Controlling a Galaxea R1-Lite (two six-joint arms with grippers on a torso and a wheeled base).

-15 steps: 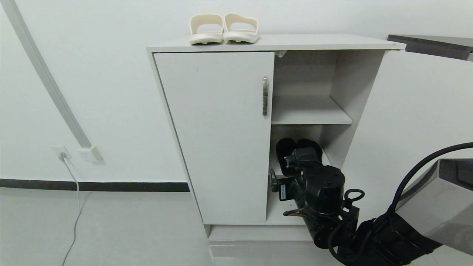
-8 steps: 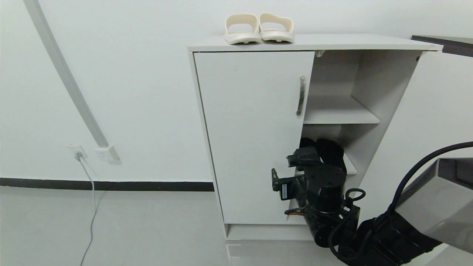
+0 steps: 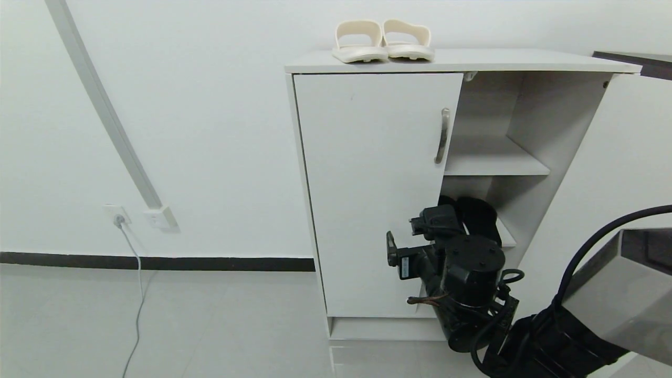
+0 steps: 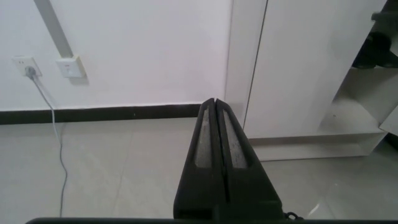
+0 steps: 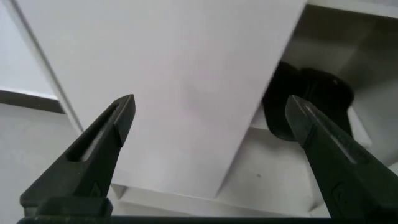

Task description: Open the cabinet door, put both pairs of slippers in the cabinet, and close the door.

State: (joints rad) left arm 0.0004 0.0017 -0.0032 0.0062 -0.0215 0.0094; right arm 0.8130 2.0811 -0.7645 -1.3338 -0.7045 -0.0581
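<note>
black slippers (image 3: 476, 218) lie inside cabinet (image 3: 525, 61); right claw (image 5: 210, 104) gapes before door (image 3: 373, 194) edge.

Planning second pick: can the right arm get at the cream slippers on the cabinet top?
Probably yes: the cream slippers sit uncovered on the cabinet top near its front edge; the right gripper, open and empty, is low by the black slippers with nothing in the way up.
</note>
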